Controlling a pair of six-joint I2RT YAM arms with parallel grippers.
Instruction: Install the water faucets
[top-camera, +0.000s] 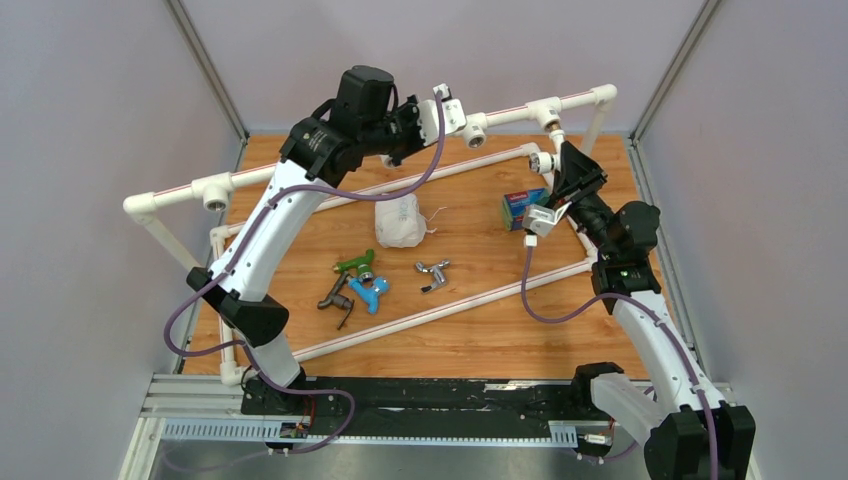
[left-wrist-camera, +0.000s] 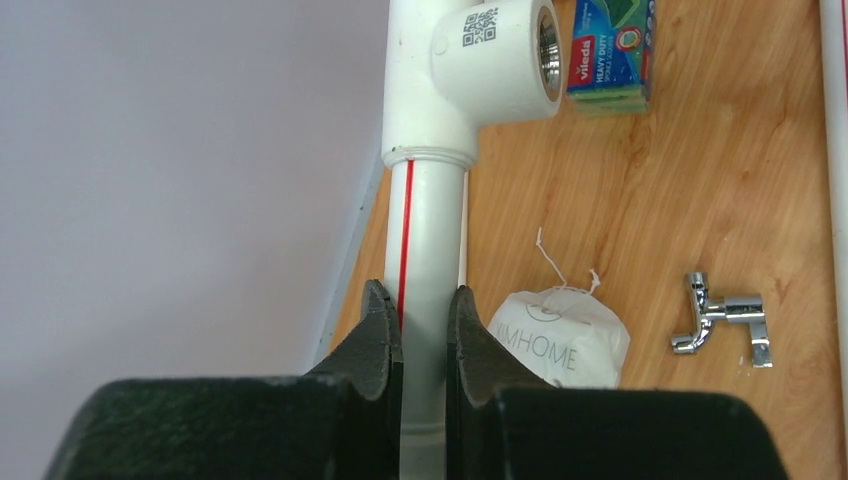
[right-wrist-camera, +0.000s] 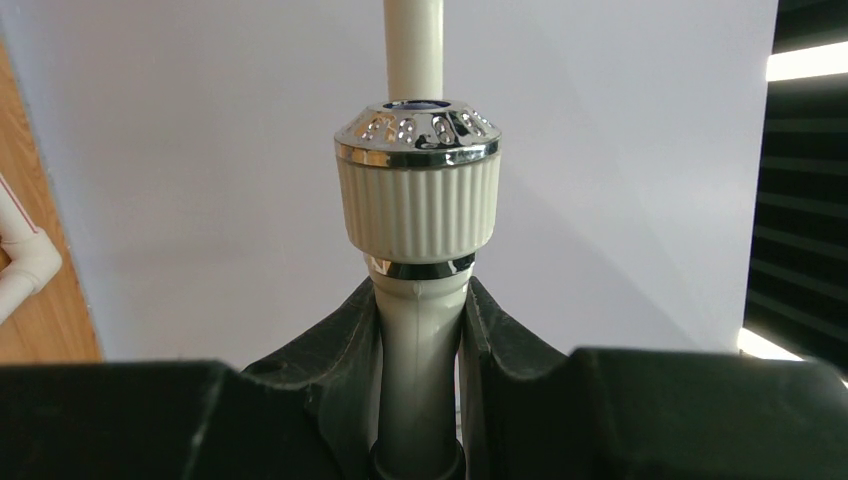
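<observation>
Top camera looks down from behind both bases; wrist cameras sit close — left shares the chrome faucet, right seemingly faces wall.

Light: bright, even, diffuse, from above the counter; shadows on the counter faint, soft-edged.
Glare: glints on chrome faucet and on white faucet collar.
Focus: white pipe crisp; left end effector and right end effector near-black, slightly blurred, detail lost in shadow.
</observation>
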